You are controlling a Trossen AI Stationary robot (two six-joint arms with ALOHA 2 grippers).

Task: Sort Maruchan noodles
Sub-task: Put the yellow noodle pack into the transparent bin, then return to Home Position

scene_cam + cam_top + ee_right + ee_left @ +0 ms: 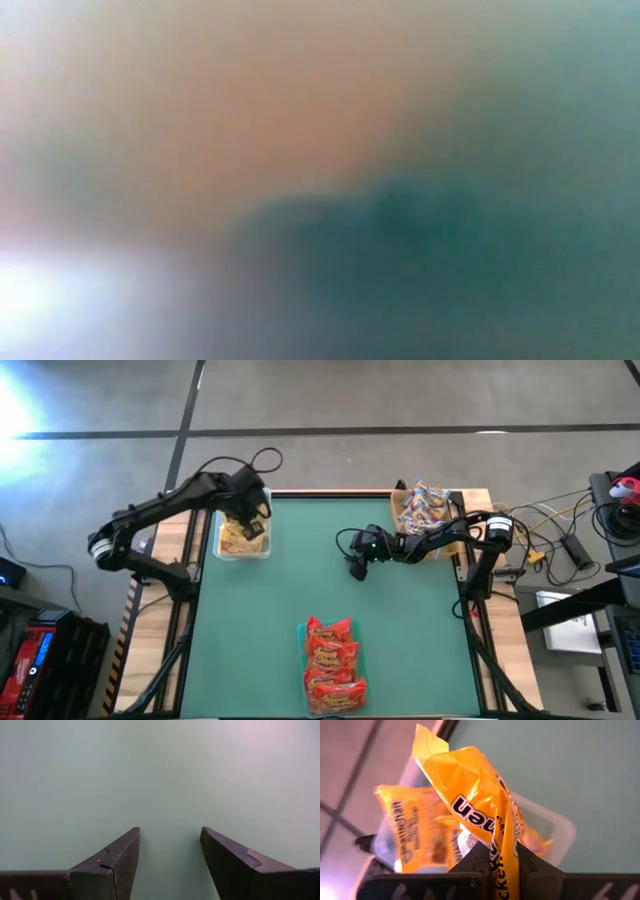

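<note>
My left gripper [250, 512] is shut on a yellow Maruchan packet [480, 800] and holds it over the clear tray [244, 548] at the table's far left, where other yellow packets [412, 832] lie. The tray's rim [555, 827] shows in the left wrist view. My right gripper [358, 570] is open and empty over the bare green mat [165, 775], right of centre. Red-orange packets [332, 660] lie stacked at the near middle. Pale packets with pink labels [425, 508] fill a brown tray at the far right.
The green mat [300, 580] lies between the three piles. Wooden table edges run along both sides. Cables and equipment [600, 530] sit off the table to the right. The low view shows only a blur.
</note>
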